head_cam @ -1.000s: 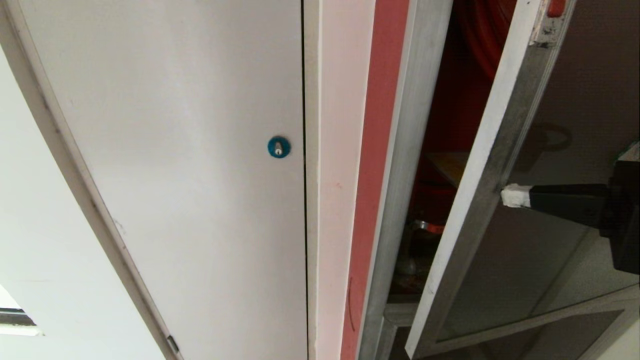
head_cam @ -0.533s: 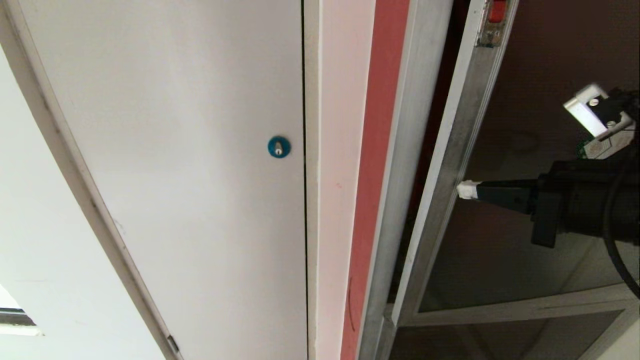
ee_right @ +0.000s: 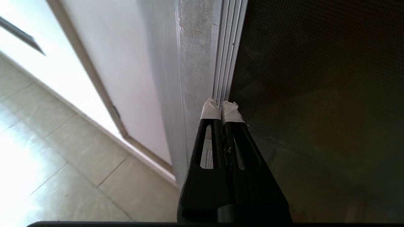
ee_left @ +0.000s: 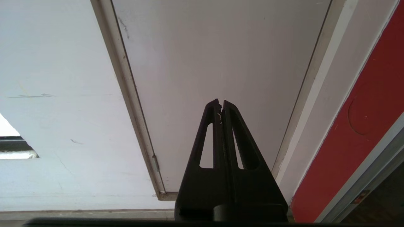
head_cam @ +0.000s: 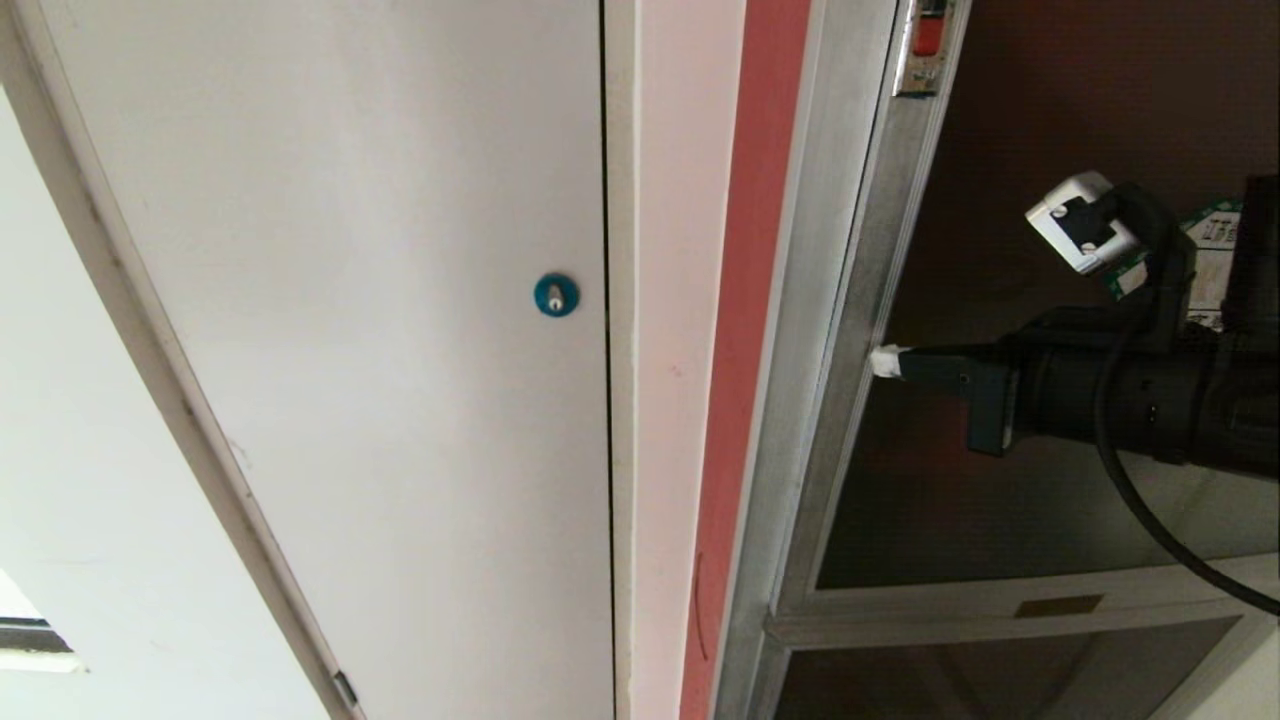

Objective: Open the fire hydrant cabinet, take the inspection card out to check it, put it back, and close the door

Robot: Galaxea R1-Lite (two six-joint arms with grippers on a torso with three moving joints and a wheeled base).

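Observation:
The door (head_cam: pixel 1000 150), dark tinted glass in an aluminium frame with a small red latch (head_cam: pixel 929 35), lies flush against the fire hydrant cabinet's silver frame (head_cam: pixel 810 300). None of the red interior shows. My right gripper (head_cam: pixel 885 361) is shut and holds nothing. Its white-taped tips touch the door's frame on the latch side, which the right wrist view shows as the gripper (ee_right: pixel 222 108) against the frame's ribbed edge (ee_right: pixel 221 47) beside the glass (ee_right: pixel 315 78). The left gripper (ee_left: pixel 220 105) is shut and empty, parked facing the white panel. The inspection card is hidden.
A white panel with a blue round lock (head_cam: pixel 555 294) fills the left, with a red strip of wall (head_cam: pixel 750 350) between it and the cabinet. A smaller dark glass panel (head_cam: pixel 950 680) sits below the door. My right arm carries a green-edged circuit board.
The door has swung from ajar to flat against the cabinet frame, hiding the red interior. My right gripper moved left with it, its tips staying on the door frame.

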